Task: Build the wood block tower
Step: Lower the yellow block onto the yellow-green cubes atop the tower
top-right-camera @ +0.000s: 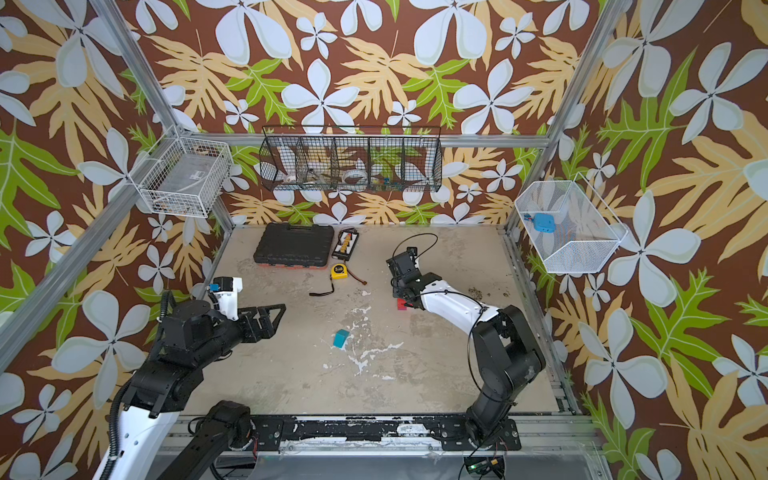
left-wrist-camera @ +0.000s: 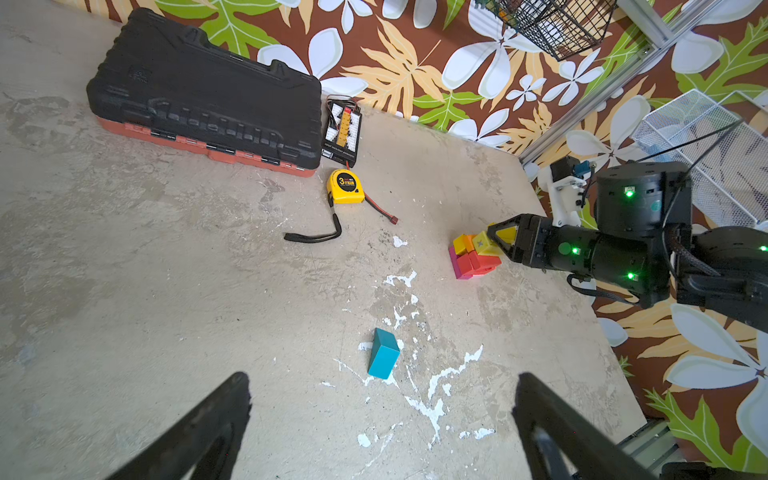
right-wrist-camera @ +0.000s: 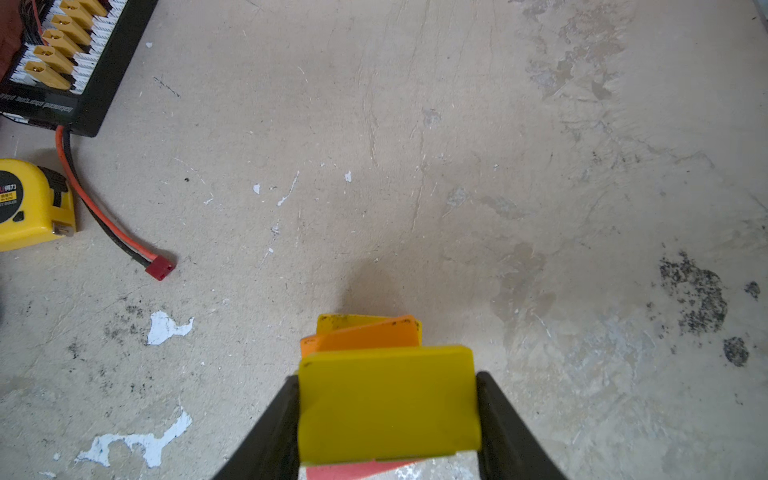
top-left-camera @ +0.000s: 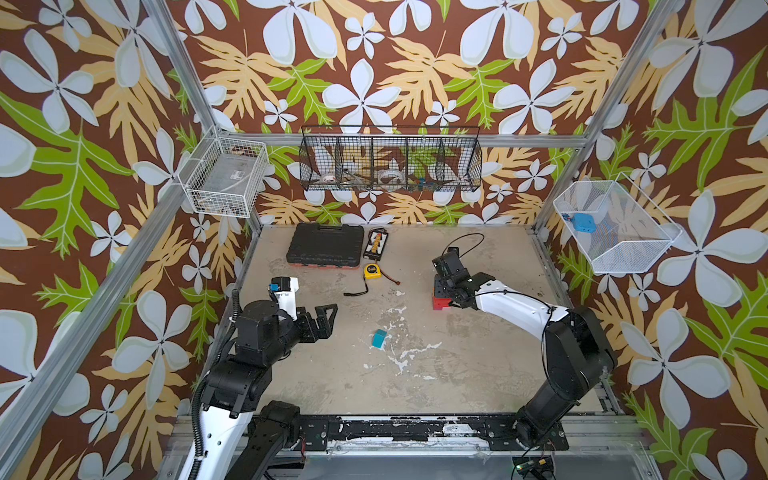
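Black tool case (top-left-camera: 325, 245) at table (top-left-camera: 478, 365) back edge; connector board (top-left-camera: 376, 245) just beside it; yellow tape measure (top-left-camera: 372, 271) near, strap trailing.

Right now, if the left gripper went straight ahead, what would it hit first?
Likely the teal block, ahead of the open left gripper; depth is unclear, so it might pass above.

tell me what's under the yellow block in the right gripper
The yellow block in the right gripper is over the tower: an orange block, a second yellow block and a red edge show. The contact beneath is covered.
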`<action>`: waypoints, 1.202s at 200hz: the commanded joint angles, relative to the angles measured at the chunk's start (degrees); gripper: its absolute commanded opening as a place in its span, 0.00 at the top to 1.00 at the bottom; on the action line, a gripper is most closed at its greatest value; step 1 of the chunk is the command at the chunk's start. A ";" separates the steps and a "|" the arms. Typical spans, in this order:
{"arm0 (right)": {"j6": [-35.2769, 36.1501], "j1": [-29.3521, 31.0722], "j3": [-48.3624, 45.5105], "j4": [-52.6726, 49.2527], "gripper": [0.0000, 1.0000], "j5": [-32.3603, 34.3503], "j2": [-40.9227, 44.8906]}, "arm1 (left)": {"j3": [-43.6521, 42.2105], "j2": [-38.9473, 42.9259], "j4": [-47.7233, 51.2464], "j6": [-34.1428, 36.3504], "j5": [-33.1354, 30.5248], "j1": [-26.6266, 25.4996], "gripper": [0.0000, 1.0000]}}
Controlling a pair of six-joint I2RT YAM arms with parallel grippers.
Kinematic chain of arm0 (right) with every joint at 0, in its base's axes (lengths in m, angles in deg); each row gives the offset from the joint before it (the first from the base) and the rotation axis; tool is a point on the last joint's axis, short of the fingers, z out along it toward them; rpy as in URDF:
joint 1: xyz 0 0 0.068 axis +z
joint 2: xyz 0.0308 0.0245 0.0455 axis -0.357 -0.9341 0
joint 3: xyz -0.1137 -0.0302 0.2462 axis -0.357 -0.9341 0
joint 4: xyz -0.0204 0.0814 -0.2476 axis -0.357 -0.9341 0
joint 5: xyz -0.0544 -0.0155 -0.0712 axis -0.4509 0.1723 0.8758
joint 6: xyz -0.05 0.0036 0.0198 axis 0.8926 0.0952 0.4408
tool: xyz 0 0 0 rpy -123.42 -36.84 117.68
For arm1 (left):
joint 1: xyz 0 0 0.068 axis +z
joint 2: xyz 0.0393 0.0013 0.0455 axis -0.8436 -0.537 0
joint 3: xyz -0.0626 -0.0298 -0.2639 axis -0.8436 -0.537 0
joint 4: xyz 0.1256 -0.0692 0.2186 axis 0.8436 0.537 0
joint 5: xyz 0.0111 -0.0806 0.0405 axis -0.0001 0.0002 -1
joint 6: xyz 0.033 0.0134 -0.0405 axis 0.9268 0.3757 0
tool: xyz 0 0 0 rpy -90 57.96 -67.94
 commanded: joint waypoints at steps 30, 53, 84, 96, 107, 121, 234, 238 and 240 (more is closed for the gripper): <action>-0.02 0.06 0.28 0.06 0.60 -0.51 -0.23 | -0.04 0.02 -0.71 0.90 0.25 0.10 0.00; -0.10 0.07 0.28 -0.03 0.59 -0.65 -0.13 | -0.05 -0.05 -0.71 0.90 0.26 0.07 0.00; -0.40 0.06 -0.07 0.15 0.59 -1.34 0.44 | -0.04 0.05 -0.76 0.90 0.26 0.02 0.00; -0.55 0.06 -0.22 0.17 0.59 -1.40 0.65 | -0.04 0.07 -0.72 0.90 0.25 0.06 0.00; -0.55 0.06 -0.44 0.24 0.59 -1.59 0.83 | -0.04 0.09 -0.71 0.90 0.26 0.03 0.00; -0.72 0.06 -0.60 0.23 0.59 -1.92 1.09 | -0.04 0.12 -0.73 0.90 0.25 -0.02 0.00; -0.99 0.07 -0.98 0.37 0.50 -3.25 1.13 | -0.06 0.33 -0.75 0.90 0.25 0.02 0.00; -0.99 0.06 -0.83 0.26 0.49 -3.20 0.96 | -0.04 0.33 -0.80 0.90 0.25 -0.01 0.00; -0.99 0.06 -0.78 0.20 0.49 -3.13 0.87 | -0.06 0.29 -0.78 0.90 0.25 0.02 0.00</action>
